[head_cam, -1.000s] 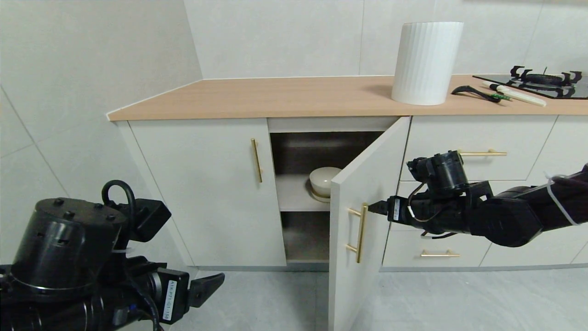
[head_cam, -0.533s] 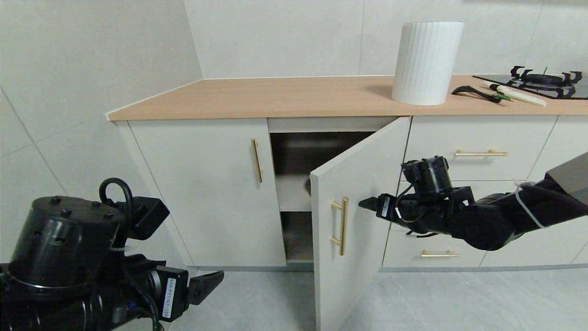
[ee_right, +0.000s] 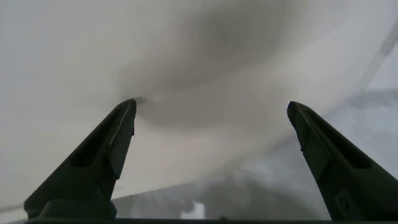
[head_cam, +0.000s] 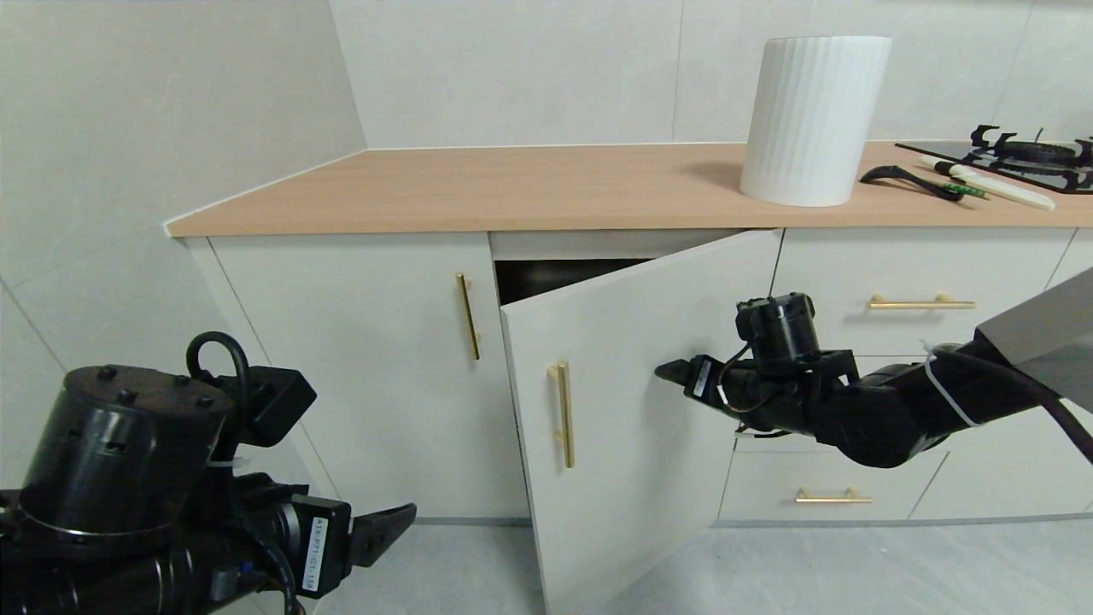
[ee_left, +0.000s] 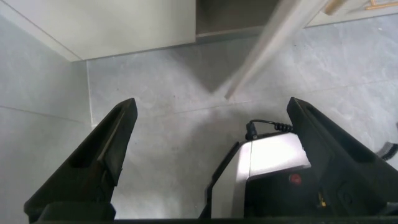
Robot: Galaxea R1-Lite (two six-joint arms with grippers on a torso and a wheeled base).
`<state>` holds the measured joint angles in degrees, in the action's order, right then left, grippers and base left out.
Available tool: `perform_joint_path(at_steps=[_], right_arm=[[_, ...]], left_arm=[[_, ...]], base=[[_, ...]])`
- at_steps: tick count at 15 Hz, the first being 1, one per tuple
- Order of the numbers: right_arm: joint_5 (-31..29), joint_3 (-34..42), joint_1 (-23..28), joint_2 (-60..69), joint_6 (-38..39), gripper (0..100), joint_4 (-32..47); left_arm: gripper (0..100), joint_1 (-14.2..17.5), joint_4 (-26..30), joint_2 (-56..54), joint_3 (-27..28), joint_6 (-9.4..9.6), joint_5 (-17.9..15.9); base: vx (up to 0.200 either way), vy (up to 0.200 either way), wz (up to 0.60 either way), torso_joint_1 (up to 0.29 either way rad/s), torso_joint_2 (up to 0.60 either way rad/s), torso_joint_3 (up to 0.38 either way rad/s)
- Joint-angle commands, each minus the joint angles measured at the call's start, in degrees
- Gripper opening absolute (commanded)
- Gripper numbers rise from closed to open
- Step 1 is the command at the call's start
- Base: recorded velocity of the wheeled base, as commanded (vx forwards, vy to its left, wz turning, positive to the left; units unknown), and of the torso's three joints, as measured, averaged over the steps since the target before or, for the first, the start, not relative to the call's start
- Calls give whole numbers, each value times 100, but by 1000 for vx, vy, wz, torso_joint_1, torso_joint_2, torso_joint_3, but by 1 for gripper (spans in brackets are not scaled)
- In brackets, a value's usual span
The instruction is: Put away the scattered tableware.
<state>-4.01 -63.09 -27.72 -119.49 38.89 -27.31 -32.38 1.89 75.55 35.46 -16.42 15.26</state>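
The cabinet door (head_cam: 632,444) has swung partway shut toward the left-hand door (head_cam: 341,359); my right gripper (head_cam: 664,371) went with it; the bowl is now covered; my head camera shifted slightly.

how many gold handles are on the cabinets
4: the closed left door's handle, the half-open door's handle, the top drawer's handle and the bottom drawer's handle. The right arm may hide another between the drawers.
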Motion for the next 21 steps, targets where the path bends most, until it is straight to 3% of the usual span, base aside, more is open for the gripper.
perform_joint_path(at_steps=[1, 5, 13, 21], right_arm=[[-3, -72, -23, -83, 128, 100, -161], [-636, -564, -14, -496, 391, 100, -231], [-882, -978, 4, -654, 840, 100, -231], [-1796, -1689, 56, -1270, 866, 100, -231]], left_arm=[[100, 3, 4, 4, 5, -1, 12], [100, 3, -4, 39, 13, -1, 47], [100, 3, 4, 83, -4, 7, 73], [100, 3, 4, 92, -4, 7, 73]], base=[[0, 0, 0, 0, 0, 0], [0, 0, 0, 0, 0, 0], [0, 0, 0, 0, 0, 0], [0, 0, 0, 0, 0, 0]])
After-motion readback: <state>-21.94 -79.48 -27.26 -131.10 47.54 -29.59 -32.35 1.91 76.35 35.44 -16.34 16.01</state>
